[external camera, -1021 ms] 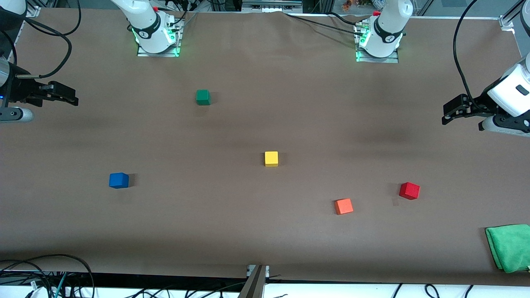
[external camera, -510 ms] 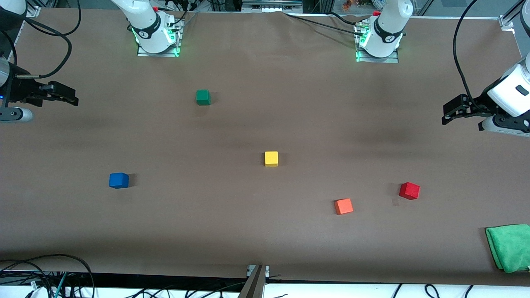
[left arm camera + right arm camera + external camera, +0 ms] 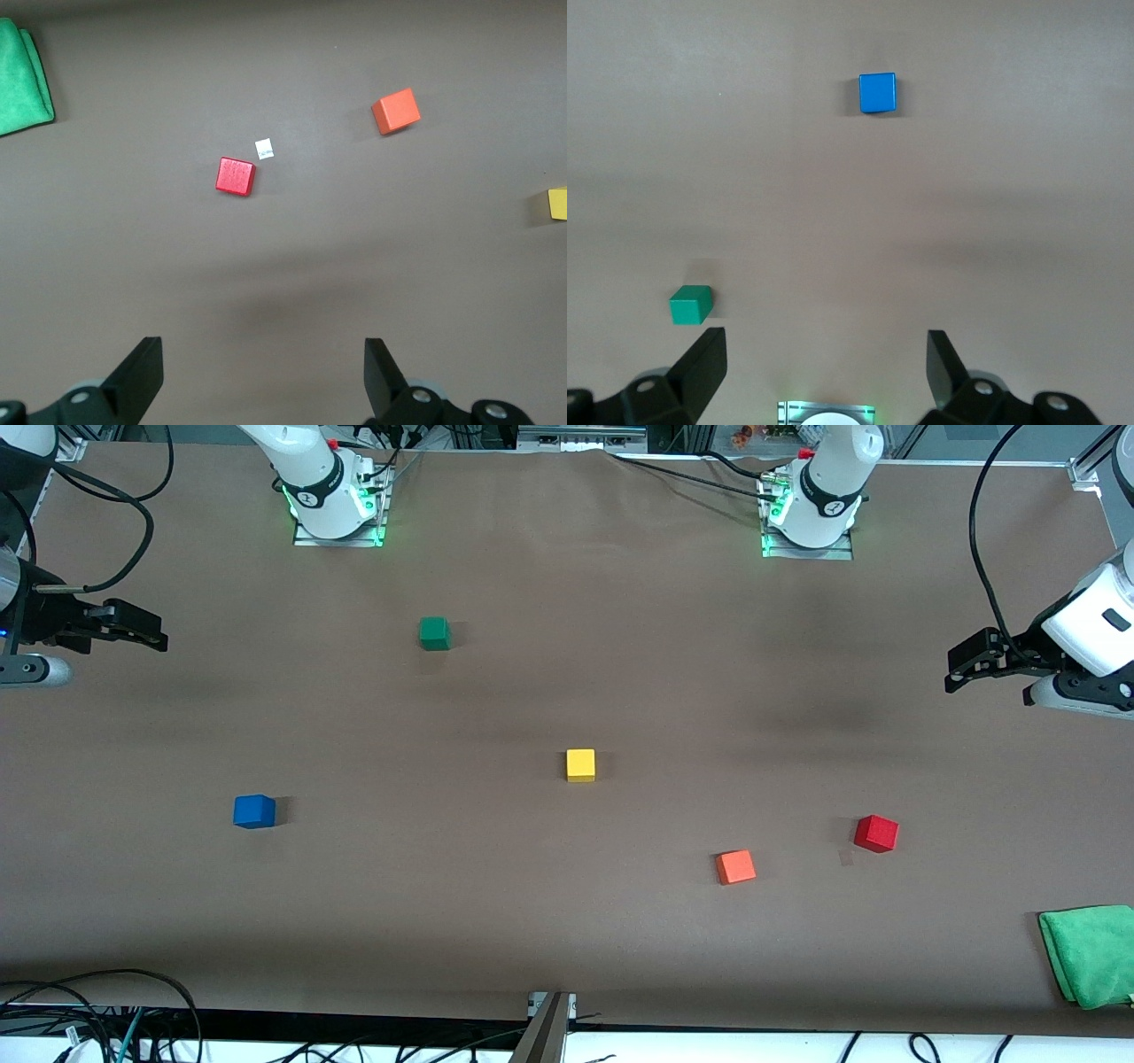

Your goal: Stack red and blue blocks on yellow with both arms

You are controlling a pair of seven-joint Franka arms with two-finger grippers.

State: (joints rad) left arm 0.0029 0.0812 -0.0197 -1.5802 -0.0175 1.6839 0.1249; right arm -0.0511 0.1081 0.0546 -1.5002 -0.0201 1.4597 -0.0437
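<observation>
Black two-finger left tool [image 3: 955, 670] hangs in the air over the bench [image 3: 532, 921] at the left arm's end, jaws spread wide, nothing between them. Its two fingers [image 3: 142, 372] show at the edge of the left wrist view, with bare brown surface in the gap. The right tool [image 3: 159, 636] hangs over the right arm's end of the bench, likewise spread wide and empty; both arms wait at the ends.

Red block [image 3: 876, 833] lies on the bench toward the left arm's end, nearer to the front camera than the left tool's spot, and sits slightly turned. A small white scrap [image 3: 264, 149] lies just beside it, apart from it. Orange-red cube [image 3: 736, 866] lies near the red block, a little nearer to the front camera and more toward mid-bench.

Blue block [image 3: 254, 811] lies toward the right arm's end, well apart from every other cube. It appears in the right wrist view with open surface all round.

Yellow cube [image 3: 580, 764] stands alone near the middle of the bench, between the blue and red blocks, nothing on top of it. Green cube [image 3: 434, 632] lies farther from the front camera, toward the right arm's base. Folded green cloth [image 3: 1088, 955] rests at the bench corner at the left arm's end, nearest the front camera.
</observation>
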